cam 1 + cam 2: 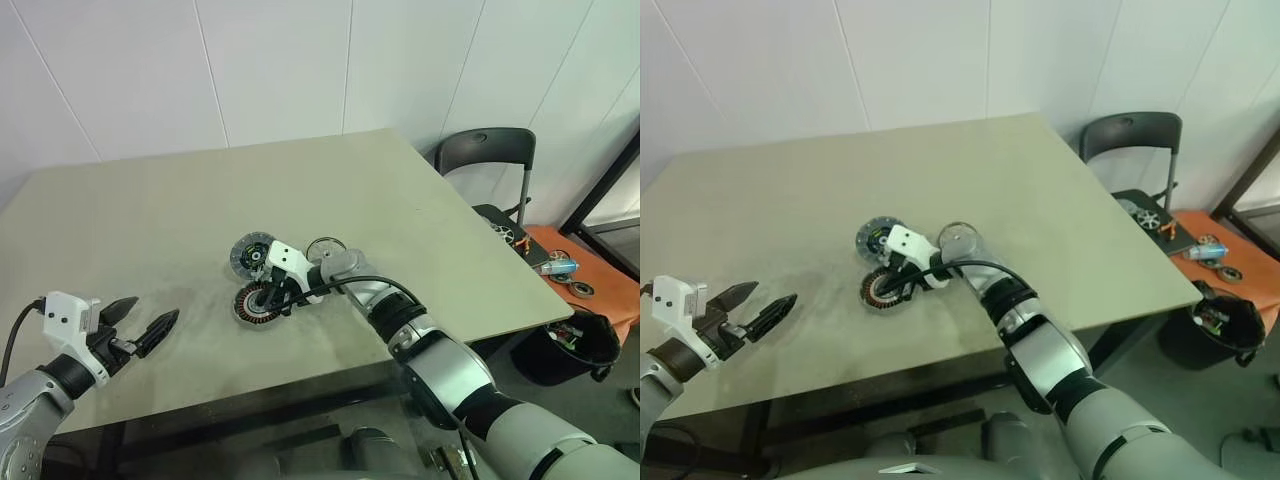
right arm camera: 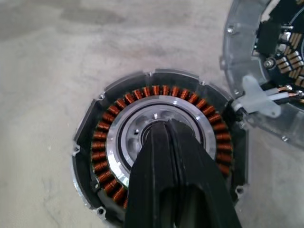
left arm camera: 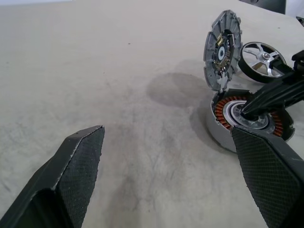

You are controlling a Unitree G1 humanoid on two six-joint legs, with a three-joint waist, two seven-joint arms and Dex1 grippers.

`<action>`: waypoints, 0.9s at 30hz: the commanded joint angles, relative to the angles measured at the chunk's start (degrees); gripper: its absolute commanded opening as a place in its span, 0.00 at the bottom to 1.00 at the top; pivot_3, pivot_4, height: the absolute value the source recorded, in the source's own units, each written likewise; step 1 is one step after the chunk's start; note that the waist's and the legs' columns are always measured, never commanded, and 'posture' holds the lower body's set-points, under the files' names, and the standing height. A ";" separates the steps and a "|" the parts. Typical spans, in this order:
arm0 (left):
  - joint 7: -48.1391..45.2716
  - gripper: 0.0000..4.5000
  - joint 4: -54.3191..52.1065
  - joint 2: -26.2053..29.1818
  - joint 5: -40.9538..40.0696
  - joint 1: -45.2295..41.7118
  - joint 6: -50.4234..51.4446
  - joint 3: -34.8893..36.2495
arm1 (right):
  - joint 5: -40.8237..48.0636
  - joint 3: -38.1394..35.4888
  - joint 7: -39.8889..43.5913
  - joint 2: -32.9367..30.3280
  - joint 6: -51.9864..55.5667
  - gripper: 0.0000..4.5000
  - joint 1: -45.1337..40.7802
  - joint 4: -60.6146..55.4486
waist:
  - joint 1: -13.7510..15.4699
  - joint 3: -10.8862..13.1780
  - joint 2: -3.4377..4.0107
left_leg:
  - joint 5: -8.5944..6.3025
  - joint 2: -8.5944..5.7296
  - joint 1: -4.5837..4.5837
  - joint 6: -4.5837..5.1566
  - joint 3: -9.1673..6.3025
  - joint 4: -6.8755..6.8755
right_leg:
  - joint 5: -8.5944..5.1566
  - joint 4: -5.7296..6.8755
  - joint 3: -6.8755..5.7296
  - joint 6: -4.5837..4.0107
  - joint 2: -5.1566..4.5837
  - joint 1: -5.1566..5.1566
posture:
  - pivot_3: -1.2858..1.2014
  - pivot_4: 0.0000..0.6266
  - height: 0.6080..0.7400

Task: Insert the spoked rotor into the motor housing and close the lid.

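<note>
The right tool (image 2: 167,130), fingers pressed together, sits in the centre of the motor housing (image 1: 256,303), blocking entry from above. The lid (image 1: 249,255) lies just behind it, seemingly joined by a short wire; the spoked rotor (image 1: 325,247) sits close beside. The table (image 1: 150,210) elsewhere lies bare, where the left tool (image 1: 140,322) hovers spread wide.

One motor housing (image 1: 256,303), one lid (image 1: 249,254), one spoked rotor (image 1: 325,248), one chair (image 1: 487,160).

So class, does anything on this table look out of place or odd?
Yes. The flat grey metal lid stands tilted up on edge against the copper-wound round motor housing, not lying flat, and the shut right gripper pokes into the housing's empty silver centre.
</note>
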 commanded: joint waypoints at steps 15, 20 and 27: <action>0.10 1.00 0.03 0.42 -0.52 -0.37 -3.20 1.28 | 11.47 -12.90 3.71 -6.91 11.70 0.01 -4.65 -11.44 | 0.21 0.03 0.04 | 0.00 -0.03 -0.16 0.00 -0.01 0.01 | 0.00 -0.09 -0.01 0.00 -0.04 -0.07 | 0.52 0.00 1.00; -0.79 1.00 0.85 0.40 -0.17 -0.36 -4.57 0.48 | 17.08 -16.77 5.74 -14.93 24.95 0.13 -2.65 -19.02 | 0.21 -0.02 -0.05 | 0.00 -0.02 -0.17 0.00 -0.01 0.00 | -0.01 -0.11 -0.02 0.01 -0.04 -0.07 | 0.52 0.00 1.00; -3.76 1.00 3.18 -0.70 0.82 -0.94 -10.66 -1.24 | 23.63 -26.67 -1.29 -20.48 40.46 0.69 -3.76 -14.29 | 0.10 0.05 0.07 | 0.00 0.00 -0.15 0.00 0.02 -0.02 | -0.02 -0.10 -0.02 -0.01 0.00 -0.10 | 0.52 0.00 1.00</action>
